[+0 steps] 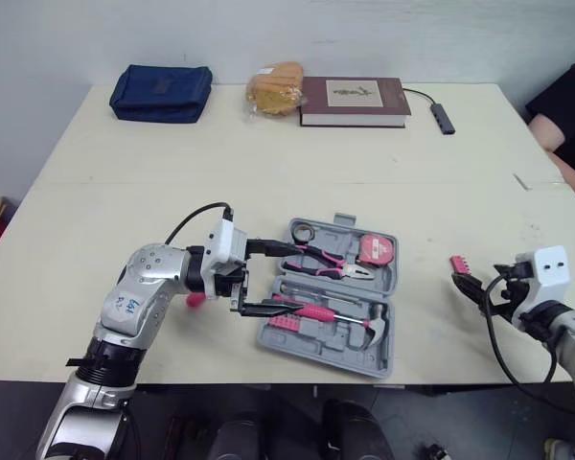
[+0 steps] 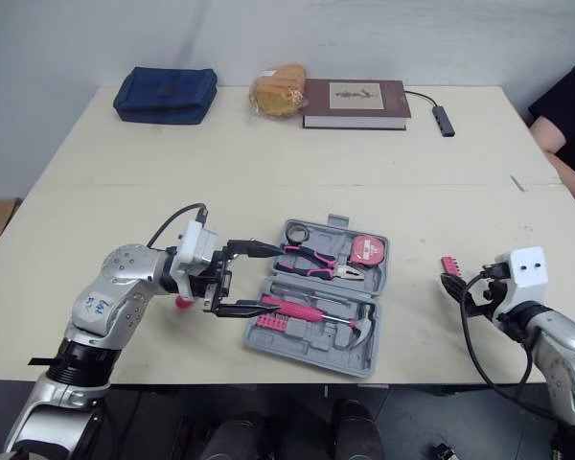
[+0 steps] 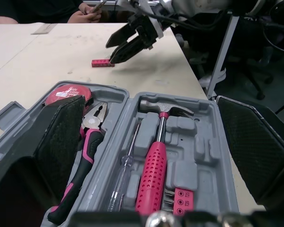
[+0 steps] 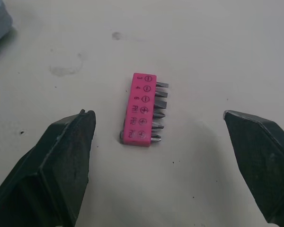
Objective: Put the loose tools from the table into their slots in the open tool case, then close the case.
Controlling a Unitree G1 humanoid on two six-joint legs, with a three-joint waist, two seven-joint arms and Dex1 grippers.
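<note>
The grey tool case (image 1: 376, 358) lies open at the table's front middle. Slotted in it are a pink-handled hammer (image 3: 154, 175), pliers (image 3: 85, 156), a tape measure (image 1: 376, 249), a thin screwdriver (image 3: 125, 170) and a bit strip (image 3: 179, 201). My left gripper (image 1: 266, 278) hovers open at the case's left end, one finger on each side of the hammer handle and holding nothing. Behind its wrist a pink object (image 1: 195, 299) lies on the table, mostly hidden. A loose pink bit holder (image 4: 142, 109) lies on the table right of the case. My right gripper (image 1: 468, 287) is open just short of it.
Along the far edge sit a blue pouch (image 1: 161, 92), a bagged bread roll (image 1: 275, 88), a dark book (image 1: 353, 101) and a black cabled adapter (image 1: 443, 117). A person's arm (image 1: 556, 129) is at the far right corner. The table's front edge runs just below the case.
</note>
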